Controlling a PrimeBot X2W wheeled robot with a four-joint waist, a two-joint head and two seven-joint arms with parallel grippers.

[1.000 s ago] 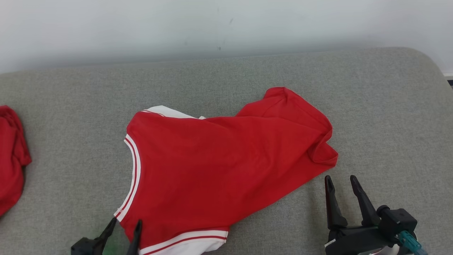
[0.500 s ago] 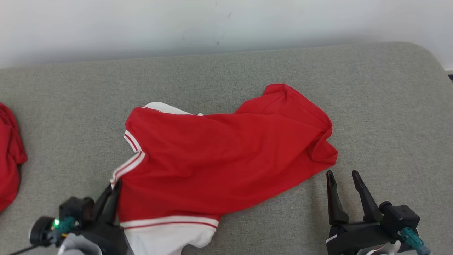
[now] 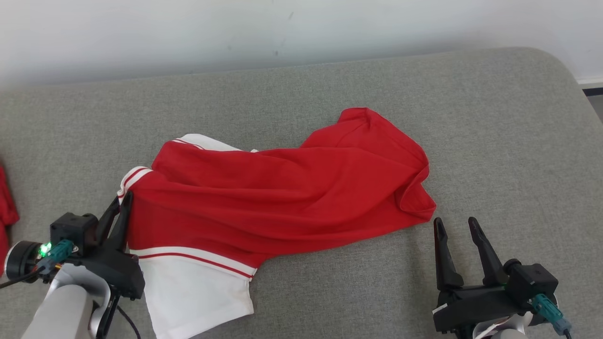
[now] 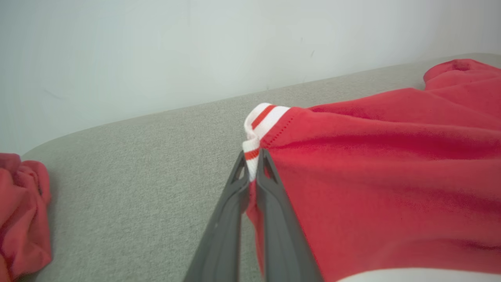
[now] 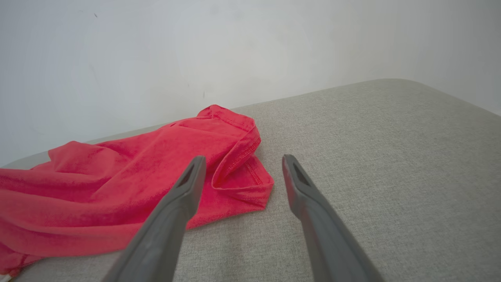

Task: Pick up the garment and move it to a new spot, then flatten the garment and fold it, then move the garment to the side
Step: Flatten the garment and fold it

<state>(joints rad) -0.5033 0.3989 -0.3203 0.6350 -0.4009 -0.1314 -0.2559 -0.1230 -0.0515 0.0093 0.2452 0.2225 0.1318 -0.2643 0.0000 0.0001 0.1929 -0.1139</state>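
The garment (image 3: pixel 282 193) is a red shirt with white, red-striped trim, lying crumpled across the middle of the grey cushion. My left gripper (image 3: pixel 121 202) is shut on the striped trim at the shirt's left edge; the left wrist view shows the trim (image 4: pixel 252 154) pinched between the fingertips of that gripper (image 4: pixel 252 164) and the red cloth (image 4: pixel 372 172) pulled taut to the right. My right gripper (image 3: pixel 456 226) hovers open above the cushion just right of the shirt's folded right corner (image 5: pixel 242 184), with nothing between its fingers (image 5: pixel 191 176).
Another red cloth (image 3: pixel 5 212) lies at the cushion's far left edge, also visible as a red cloth (image 4: pixel 21 219) in the left wrist view. A pale wall (image 3: pixel 282 28) runs behind the grey cushion (image 3: pixel 494 141), whose rounded corner is at the back right.
My left gripper has shut on the striped trim and moved up and to the left, dragging the shirt's left side and stretching it. The right gripper stays open in place; the camera shifted slightly.
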